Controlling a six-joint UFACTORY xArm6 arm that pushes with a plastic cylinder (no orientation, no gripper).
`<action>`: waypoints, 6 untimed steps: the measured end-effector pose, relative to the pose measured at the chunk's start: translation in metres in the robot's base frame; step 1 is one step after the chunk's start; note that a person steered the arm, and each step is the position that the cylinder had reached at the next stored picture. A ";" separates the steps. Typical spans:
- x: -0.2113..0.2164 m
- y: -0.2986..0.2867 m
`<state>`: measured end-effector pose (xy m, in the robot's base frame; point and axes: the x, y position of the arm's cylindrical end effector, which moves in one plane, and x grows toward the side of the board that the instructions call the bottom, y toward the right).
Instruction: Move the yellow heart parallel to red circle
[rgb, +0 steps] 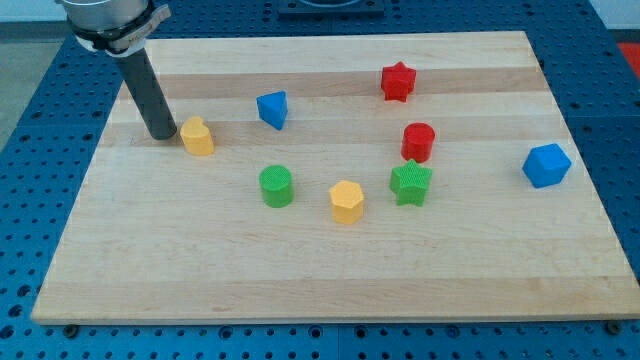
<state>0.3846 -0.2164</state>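
Note:
The yellow heart lies on the wooden board at the view's left. The red circle lies right of the middle, at about the same height in the view as the heart. My tip stands just left of the yellow heart, touching or almost touching its left side. The dark rod rises from the tip toward the view's top left.
A blue triangle lies up and right of the heart. A green circle, a yellow hexagon and a green star lie lower in the middle. A red star is near the top, a blue cube at the right.

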 end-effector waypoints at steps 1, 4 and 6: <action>0.000 0.010; 0.012 0.038; 0.029 0.043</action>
